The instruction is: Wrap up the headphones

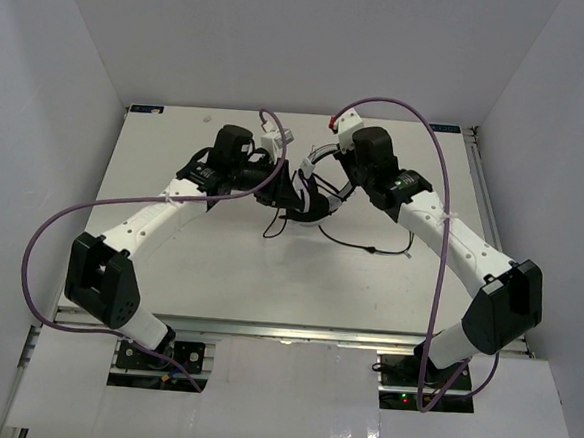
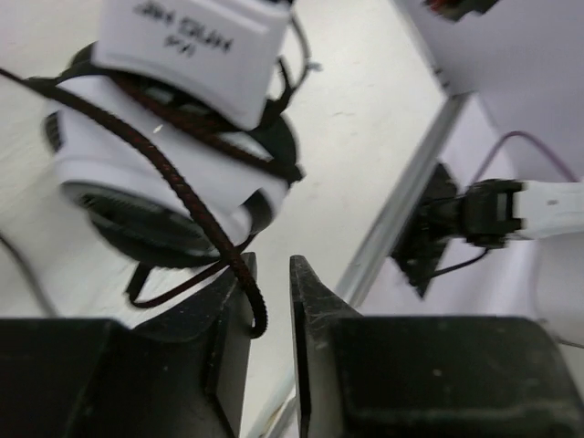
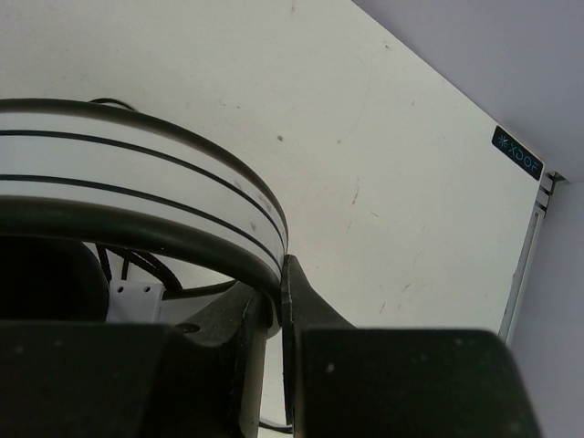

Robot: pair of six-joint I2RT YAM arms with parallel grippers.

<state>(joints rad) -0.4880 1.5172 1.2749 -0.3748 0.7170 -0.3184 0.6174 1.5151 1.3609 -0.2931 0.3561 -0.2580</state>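
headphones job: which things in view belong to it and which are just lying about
Job: headphones, black cable, left gripper open at the cable, right gripper shut on the headband.
Just there: purple cables, table, sticker.

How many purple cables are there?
2. The left purple cable loops out from the left arm; the right purple cable arches over the right arm.

We find left arm (image 1: pixel 162 220) and right arm (image 1: pixel 461 246) angled inward; left gripper (image 2: pixel 272 278) slightly parted, right gripper (image 3: pixel 276 294) clamped.
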